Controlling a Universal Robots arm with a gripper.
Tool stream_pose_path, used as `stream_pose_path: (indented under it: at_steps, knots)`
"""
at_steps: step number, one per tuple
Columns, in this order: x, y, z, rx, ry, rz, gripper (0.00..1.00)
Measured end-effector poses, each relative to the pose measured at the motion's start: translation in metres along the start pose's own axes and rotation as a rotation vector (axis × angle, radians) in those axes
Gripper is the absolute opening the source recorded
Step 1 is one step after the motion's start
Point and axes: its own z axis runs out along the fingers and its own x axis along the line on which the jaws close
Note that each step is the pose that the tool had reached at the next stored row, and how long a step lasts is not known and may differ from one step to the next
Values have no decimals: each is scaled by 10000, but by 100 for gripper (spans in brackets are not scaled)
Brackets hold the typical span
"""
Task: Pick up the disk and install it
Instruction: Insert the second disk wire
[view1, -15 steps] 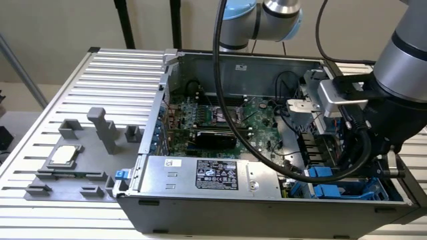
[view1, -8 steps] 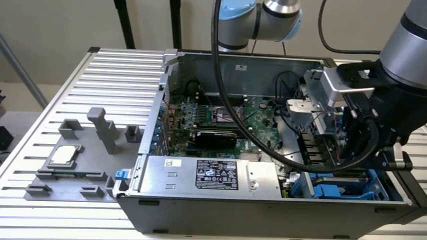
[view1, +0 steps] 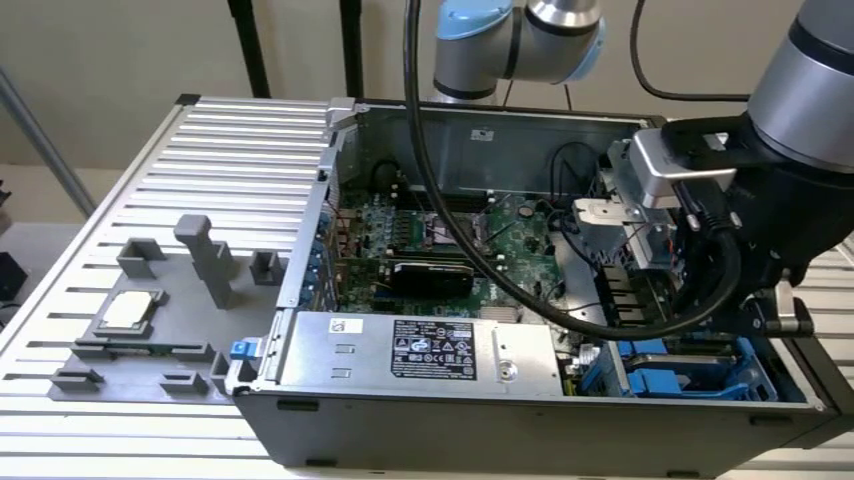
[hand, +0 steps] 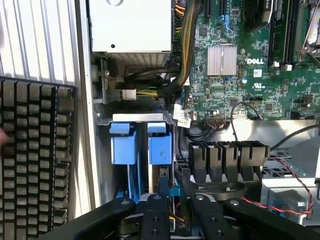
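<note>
Exterior view
Setting: an open grey metal computer case (view1: 534, 395) lies on a ribbed silver aluminium table (view1: 200, 160).
Arm: the grey and blue robot arm (view1: 814, 120) reaches down over the end of the case at the exterior view's right.
Inside the case: a green motherboard (view1: 447, 235) sits in the middle; a silver power supply box with a black label (view1: 427, 350) lies along the near wall.
Disk bay: blue plastic drive carriers (view1: 681, 375) stand in the bay at the near corner on the exterior view's right, below the arm.
Fixture: a grey plastic holder plate (view1: 147, 330) rests on the table at the exterior view's left, with a small flat silver square chip (view1: 127, 310) on it.

Wrist view
Gripper: the black gripper (hand: 175, 210) hangs just above the bay; its fingers are spread.
Disk: the disk (hand: 150, 160) stands on edge in the bay, its blue rails and tabs upward, just beside the black gripper.
Nearby: a black keyboard (hand: 35, 160) lies on the table outside the case wall.
</note>
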Motion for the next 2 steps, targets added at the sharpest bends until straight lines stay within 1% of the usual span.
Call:
stream_pose_path:
  at_steps: [2]
  knots:
    - [0,0,0,0,1,0,100]
